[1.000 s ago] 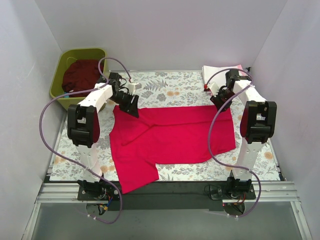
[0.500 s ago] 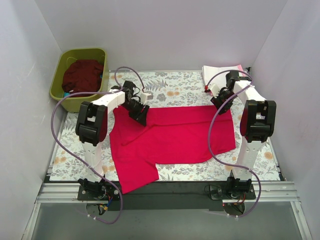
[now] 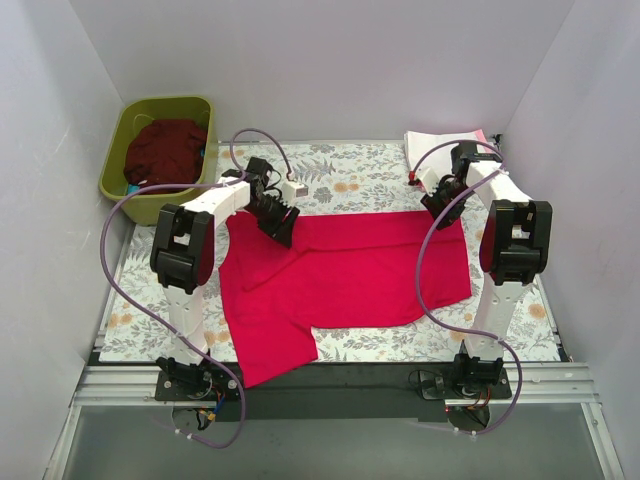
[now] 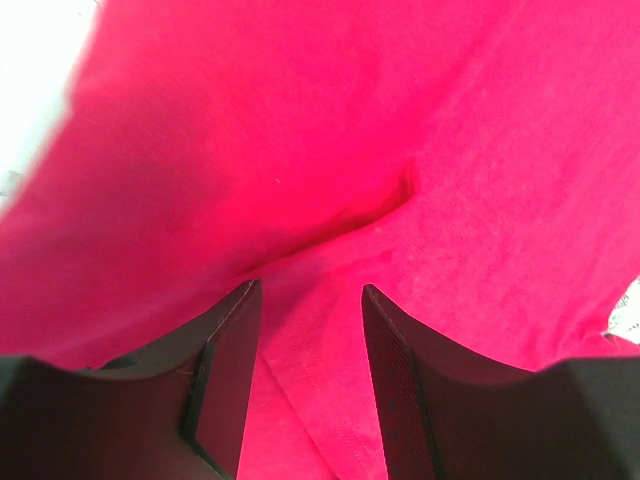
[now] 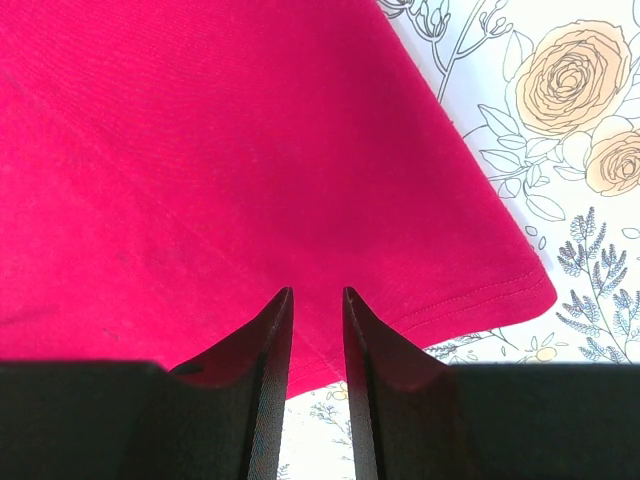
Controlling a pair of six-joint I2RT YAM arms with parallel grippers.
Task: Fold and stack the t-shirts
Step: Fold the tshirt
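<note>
An olive tub (image 3: 113,158) is sitting beyond the left gripper (image 3: 281,226), and a white shirt (image 3: 432,143) is lying beside the right gripper (image 3: 441,206). Both pairs of jaws are standing parted, with the red t-shirt (image 3: 350,268) lying beneath them.

A crimson t-shirt (image 3: 345,270) is spread flat, slightly creased, on the tabletop (image 3: 350,185). A maroon t-shirt (image 3: 163,150) is bundled in the olive tub (image 3: 112,175). A white t-shirt (image 3: 438,143) and a pink t-shirt (image 3: 479,134) are stacked folded at the far right corner.
</note>
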